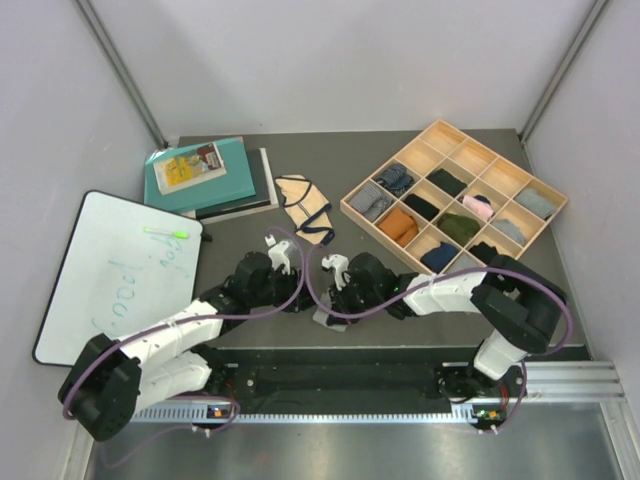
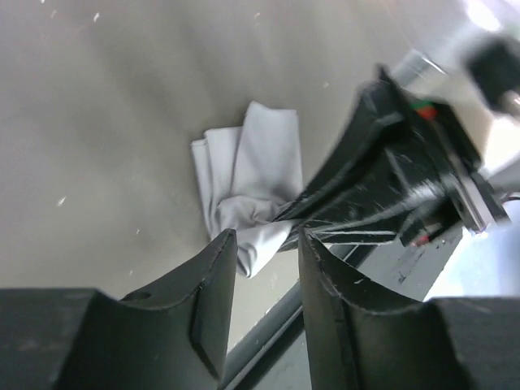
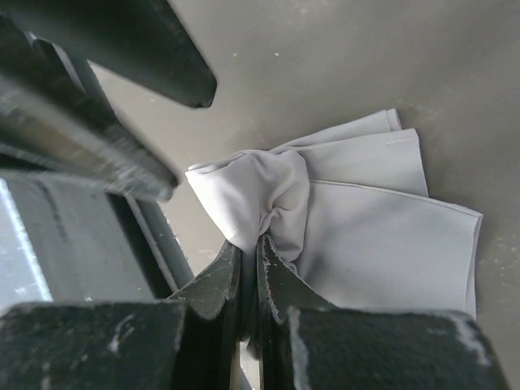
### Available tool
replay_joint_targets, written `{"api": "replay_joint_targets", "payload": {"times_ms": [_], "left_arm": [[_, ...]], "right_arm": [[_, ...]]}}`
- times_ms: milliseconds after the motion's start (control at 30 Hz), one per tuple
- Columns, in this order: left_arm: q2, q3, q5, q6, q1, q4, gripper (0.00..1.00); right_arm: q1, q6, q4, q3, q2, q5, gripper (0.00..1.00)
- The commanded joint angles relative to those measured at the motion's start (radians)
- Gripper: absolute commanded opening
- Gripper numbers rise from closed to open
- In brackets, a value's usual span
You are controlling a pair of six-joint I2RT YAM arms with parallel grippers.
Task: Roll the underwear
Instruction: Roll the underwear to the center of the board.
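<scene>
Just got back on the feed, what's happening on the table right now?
The right gripper is pinched shut on a bunched edge of the light-grey underwear, which lies folded on the table close to the arm bases. The left gripper hovers right beside it, jaws apart, gripping nothing. The cloth looks folded and bunched, not yet rolled. The beige cloth with navy straps lies flat farther back, near the wooden tray of rolled socks.

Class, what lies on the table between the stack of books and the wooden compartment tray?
The beige cloth with navy straps lies there, between the books and the tray; only the top external view shows this.
</scene>
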Motion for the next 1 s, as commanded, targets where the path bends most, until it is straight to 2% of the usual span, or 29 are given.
{"api": "replay_joint_targets", "payload": {"times_ms": [0,300,967], "left_arm": [[0.015,-0.041,0.041,-0.012,-0.013,0.227,0.43],[0.134,-0.080,0.030,-0.003,-0.020,0.404,0.45],[0.256,-0.156,0.073,-0.027,-0.039,0.563,0.47]], "right_arm": [[-0.077,0.022,-0.053,0.029,0.058,-0.123,0.00],[-0.144,0.054,-0.028,0.046,0.126,-0.226,0.00],[-0.262,0.102,0.001,0.093,0.270,-0.379,0.00]]}}
